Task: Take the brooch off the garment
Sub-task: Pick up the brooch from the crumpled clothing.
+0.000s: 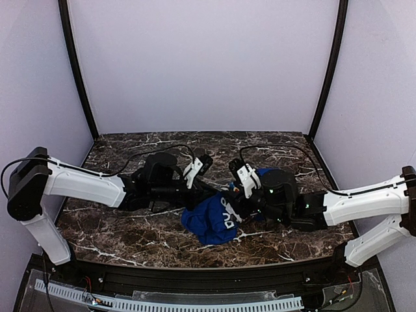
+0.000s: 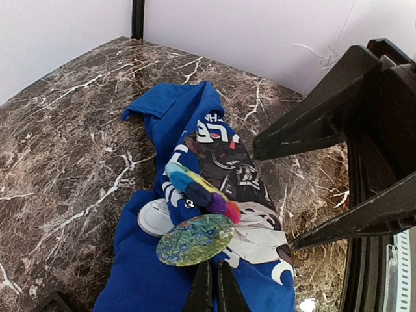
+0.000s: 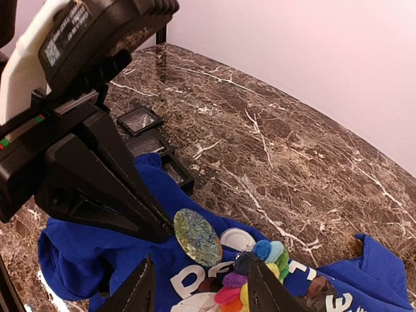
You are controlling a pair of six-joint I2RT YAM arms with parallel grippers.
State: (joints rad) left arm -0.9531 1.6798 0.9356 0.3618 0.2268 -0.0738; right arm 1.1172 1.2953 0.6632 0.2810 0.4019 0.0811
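A blue printed garment [image 1: 208,221] lies bunched on the marble table. The brooch [image 2: 195,239] is a round green, yellow and blue disc, tilted up off the cloth [image 2: 130,279]. My left gripper [image 2: 211,286] is shut, pinching the blue cloth right at the disc's lower edge. In the right wrist view the brooch [image 3: 197,237] stands beside the left gripper's black tips [image 3: 159,224]. My right gripper [image 3: 201,263] is open, its fingers [image 3: 140,289] stopping short of the brooch and holding nothing. It shows as two black prongs [image 2: 292,133] in the left wrist view.
A rainbow felt ornament [image 2: 201,192] and a white round disc [image 2: 153,218] sit on the garment just past the brooch. Small dark square trays [image 3: 140,120] lie on the marble behind the cloth, one [image 3: 179,172] partly under it. White walls enclose the table.
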